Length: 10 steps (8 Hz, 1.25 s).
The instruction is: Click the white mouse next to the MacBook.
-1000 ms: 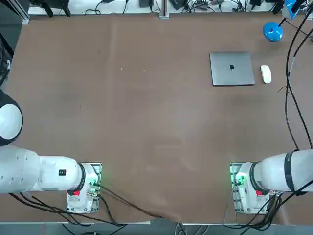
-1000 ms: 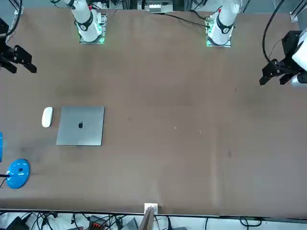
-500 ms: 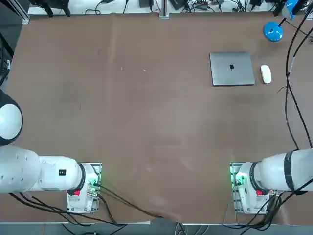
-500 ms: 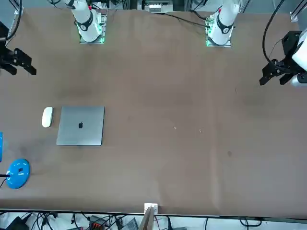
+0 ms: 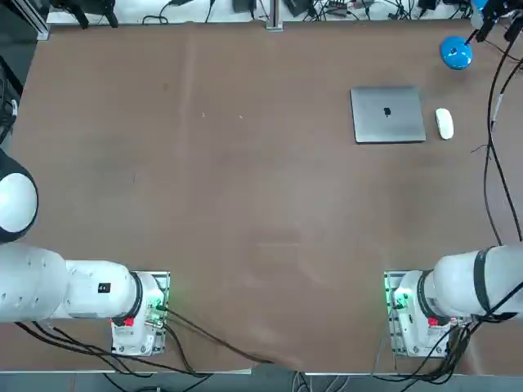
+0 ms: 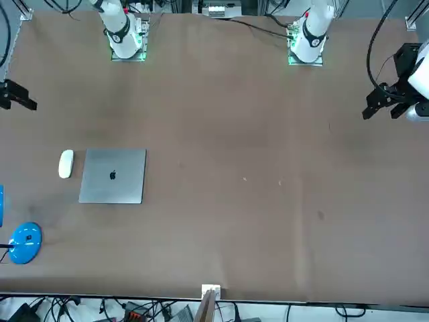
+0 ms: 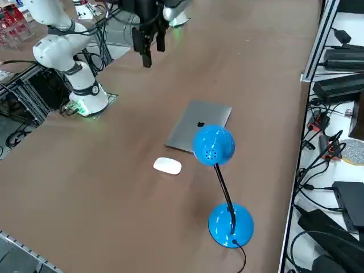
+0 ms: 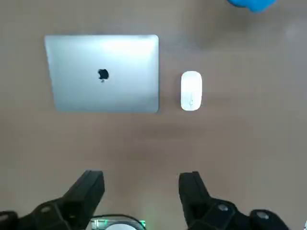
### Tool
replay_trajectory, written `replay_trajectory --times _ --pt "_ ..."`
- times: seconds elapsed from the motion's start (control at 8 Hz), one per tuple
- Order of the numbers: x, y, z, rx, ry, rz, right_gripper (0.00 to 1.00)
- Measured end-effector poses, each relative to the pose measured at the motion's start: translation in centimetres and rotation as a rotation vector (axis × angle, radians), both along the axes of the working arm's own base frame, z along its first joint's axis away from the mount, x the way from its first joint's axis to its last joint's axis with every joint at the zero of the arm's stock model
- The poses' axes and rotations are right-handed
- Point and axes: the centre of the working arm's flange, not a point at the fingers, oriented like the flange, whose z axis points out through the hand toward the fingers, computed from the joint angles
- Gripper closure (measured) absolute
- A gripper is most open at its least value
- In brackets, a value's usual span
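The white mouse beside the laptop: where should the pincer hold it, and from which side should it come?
Grip the white mouse across its narrow width, at the two long sides, coming from above. It is low, smooth, and lies flat, apart from the MacBook. The open right pincer hangs high over the table.

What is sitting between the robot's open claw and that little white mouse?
Nothing: in the wrist view only bare brown table separates the open right gripper from the white mouse; the MacBook lies beside the mouse.

No readable text; only dark logo on MacBook [image 8: 102, 73] lid.
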Motion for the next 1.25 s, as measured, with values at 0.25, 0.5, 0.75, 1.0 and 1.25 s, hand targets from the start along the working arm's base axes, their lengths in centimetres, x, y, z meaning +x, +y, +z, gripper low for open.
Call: replay_trajectory --times 0.25,0.5,0.75,1.0,1.25 --pt "0.7 -1.8 -3.3 0.003 0.015 -0.009 0.33" --pt "0.8 -2.7 -6.9 -0.001 0.009 -0.021 0.53" --pt "0.5 -3.5 -10.1 -0.006 -0.004 -0.032 0.81" --pt "0.1 -3.9 -13.6 -0.018 -0.039 -0.036 0.91" --pt "-0.8 -4.8 -17.5 -0.032 -0.092 -0.049 0.95"
